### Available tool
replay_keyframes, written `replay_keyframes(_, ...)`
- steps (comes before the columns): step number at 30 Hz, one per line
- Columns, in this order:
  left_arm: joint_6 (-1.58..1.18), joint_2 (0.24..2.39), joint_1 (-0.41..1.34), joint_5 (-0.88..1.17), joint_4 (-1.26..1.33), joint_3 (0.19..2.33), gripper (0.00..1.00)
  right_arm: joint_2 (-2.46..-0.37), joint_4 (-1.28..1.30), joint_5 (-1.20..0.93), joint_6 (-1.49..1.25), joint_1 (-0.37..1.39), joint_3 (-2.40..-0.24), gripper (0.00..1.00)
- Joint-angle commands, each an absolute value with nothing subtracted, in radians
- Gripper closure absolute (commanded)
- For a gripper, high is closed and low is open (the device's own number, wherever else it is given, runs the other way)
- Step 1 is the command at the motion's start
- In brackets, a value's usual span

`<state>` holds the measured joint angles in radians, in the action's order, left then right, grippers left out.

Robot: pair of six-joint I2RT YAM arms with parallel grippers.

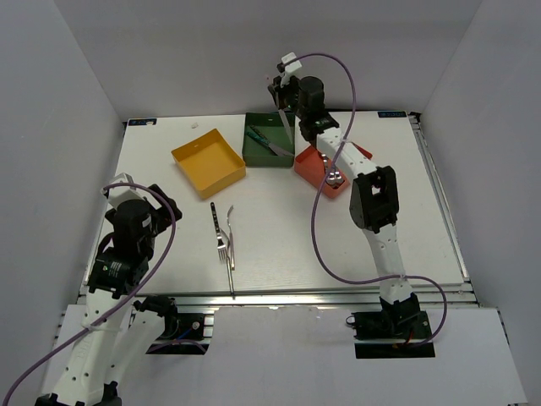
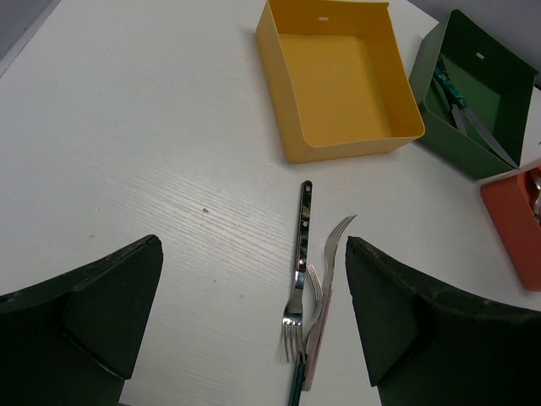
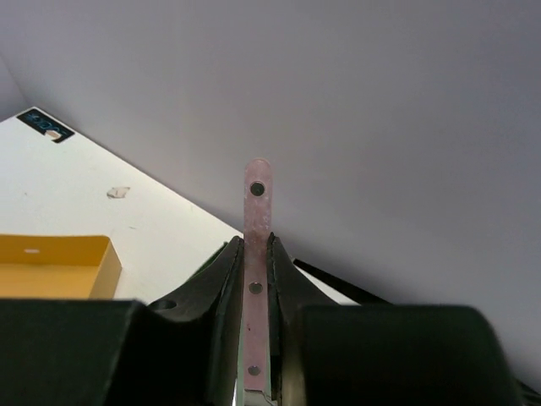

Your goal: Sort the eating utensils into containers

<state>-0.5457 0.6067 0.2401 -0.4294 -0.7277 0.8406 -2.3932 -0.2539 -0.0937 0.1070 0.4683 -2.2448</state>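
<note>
The right gripper (image 3: 256,249) clamps a pink-handled metal utensil (image 3: 257,190) – seemingly a knife – above the dark green square tray (image 1: 258,156); the left gripper (image 2: 252,254), fingers spread wide, hangs to the left of loose silver forks (image 2: 303,279).

Left jaws wide; right jaws clamped, wrist (image 1: 309,95) seemingly raised.

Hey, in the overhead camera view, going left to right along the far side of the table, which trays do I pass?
yellow tray → dark green tray → red-orange tray. The right hand, shut on a pink-handled utensil, overlaps the dark green tray's stretch, so it is left out.
</note>
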Motion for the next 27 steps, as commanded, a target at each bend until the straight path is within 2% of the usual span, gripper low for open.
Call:
replay_keyframes(1, -0.537, 0.597, 0.244, -0.422, -0.723, 0.842, 0.02, -2.411, -0.379, -0.126, 0.110, 0.479, -2.272, 1.00)
replay_keyframes(8, -0.535, 0.575, 0.244, -0.420, -0.719, 0.838, 0.02, -2.497, -0.391, -0.150, 0.152, 0.480, -2.327, 1.00)
replay_keyframes(15, -0.532, 0.581, 0.244, -0.414, -0.719, 0.841, 0.02, -2.513, -0.385, -0.158, 0.147, 0.479, -2.286, 0.98)
replay_keyframes(16, -0.532, 0.580, 0.244, -0.414, -0.719, 0.839, 0.02, -2.507, -0.391, -0.155, 0.146, 0.479, -2.264, 0.87)
replay_keyframes(17, -0.532, 0.575, 0.244, -0.413, -0.718, 0.839, 0.02, -2.503, -0.394, -0.153, 0.147, 0.479, -2.257, 0.66)
replay_keyframes(18, -0.532, 0.574, 0.244, -0.414, -0.718, 0.839, 0.02, -2.502, -0.396, -0.146, 0.149, 0.483, -2.253, 0.60)
replay_keyframes(21, -0.532, 0.569, 0.244, -0.416, -0.718, 0.839, 0.02, -2.503, -0.380, -0.127, 0.156, 0.486, -2.269, 0.48)
replay_keyframes(23, -0.534, 0.569, 0.244, -0.417, -0.719, 0.839, 0.02, -2.494, -0.374, -0.115, 0.161, 0.489, -2.270, 0.35)
replay_keyframes(27, -0.534, 0.561, 0.244, -0.419, -0.719, 0.839, 0.02, -2.456, -0.362, -0.112, 0.172, 0.497, -2.240, 0.33)
